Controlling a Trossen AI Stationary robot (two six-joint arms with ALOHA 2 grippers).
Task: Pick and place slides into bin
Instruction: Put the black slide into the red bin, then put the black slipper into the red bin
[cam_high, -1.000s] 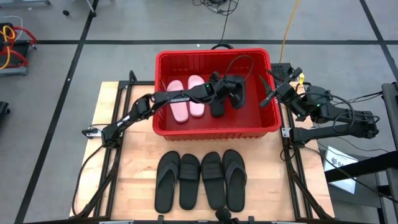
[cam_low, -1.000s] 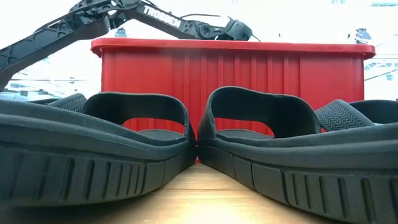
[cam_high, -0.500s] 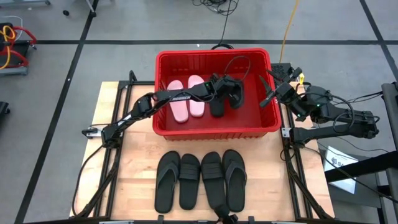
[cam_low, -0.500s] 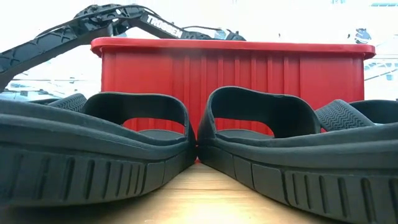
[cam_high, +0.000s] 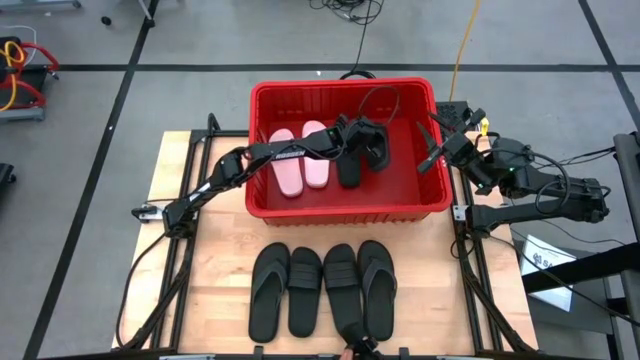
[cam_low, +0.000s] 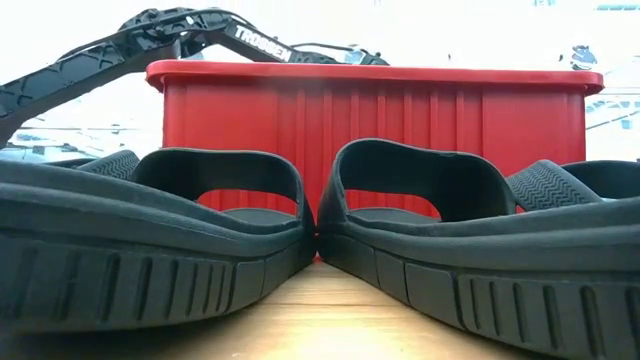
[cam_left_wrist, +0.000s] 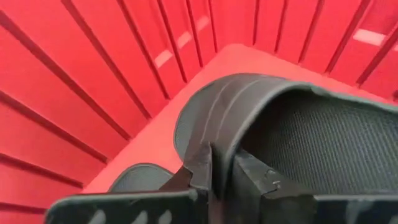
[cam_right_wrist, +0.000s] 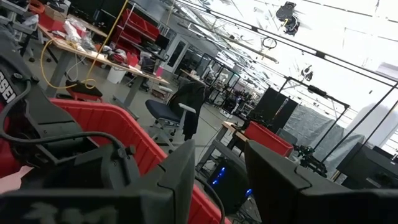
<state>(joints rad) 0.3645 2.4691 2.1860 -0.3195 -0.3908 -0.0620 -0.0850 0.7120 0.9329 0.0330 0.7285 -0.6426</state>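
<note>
In bin (cam_high: 262, 110) | left gripper (cam_high: 366, 146) lowered since a second ago, fingers (cam_left_wrist: 200, 167) easing off black slide (cam_left_wrist: 298, 130) | right gripper (cam_high: 432, 140) spread, idle at rim | four slides (cam_high: 322, 288) left on counter (cam_high: 220, 270)

I count two pink slides (cam_high: 300, 158) and two black slides (cam_high: 360, 155) in one red bin (cam_high: 340, 208), and four black slides (cam_high: 322, 288) at six o'clock

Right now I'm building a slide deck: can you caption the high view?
Left gripper lowers a black slide into the red bin beside two pink slides.
</note>
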